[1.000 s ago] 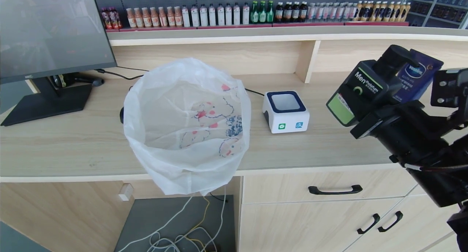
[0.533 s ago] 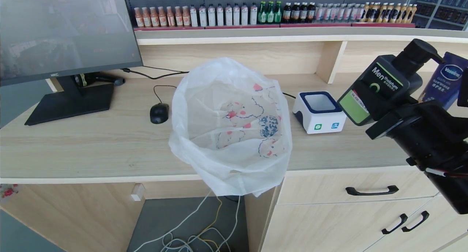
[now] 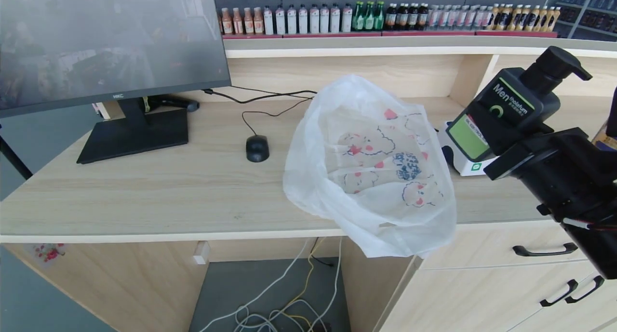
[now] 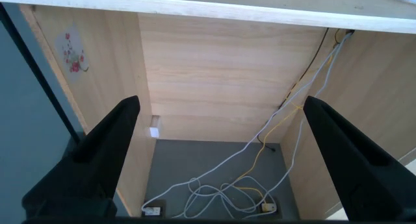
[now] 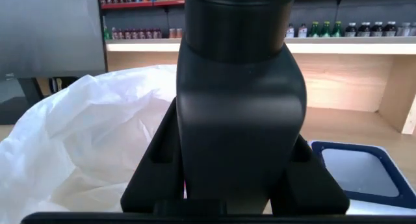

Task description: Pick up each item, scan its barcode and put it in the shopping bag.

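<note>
Pump bottle (image 3: 505,111), black with a green label, is hanging tilted at the right of the head frame, over the right end of the counter (image 3: 144,192), its pump head pointing up and right. The right gripper (image 3: 520,153) is clamping it low on the body. In the right wrist view the bottle (image 5: 237,94) is sitting tight between the two black fingers (image 5: 153,169).

The scanner (image 3: 463,167), a white box, is sitting on the counter behind the bottle and is partly hidden by it.

The shopping bag (image 3: 371,178), thin white plastic with a cartoon print, is standing open-mouthed at centre right, just left of the bottle, its lower part sagging over the counter's front edge.

The left gripper (image 4: 221,152) is hanging with its fingers spread wide and nothing between them, facing the recess under the counter where loose cables (image 4: 227,185) are lying.

A monitor (image 3: 111,38) is filling the upper left. A mouse (image 3: 257,148) is sitting mid-counter. A row of drinks (image 3: 385,16) is lining the top edge.
</note>
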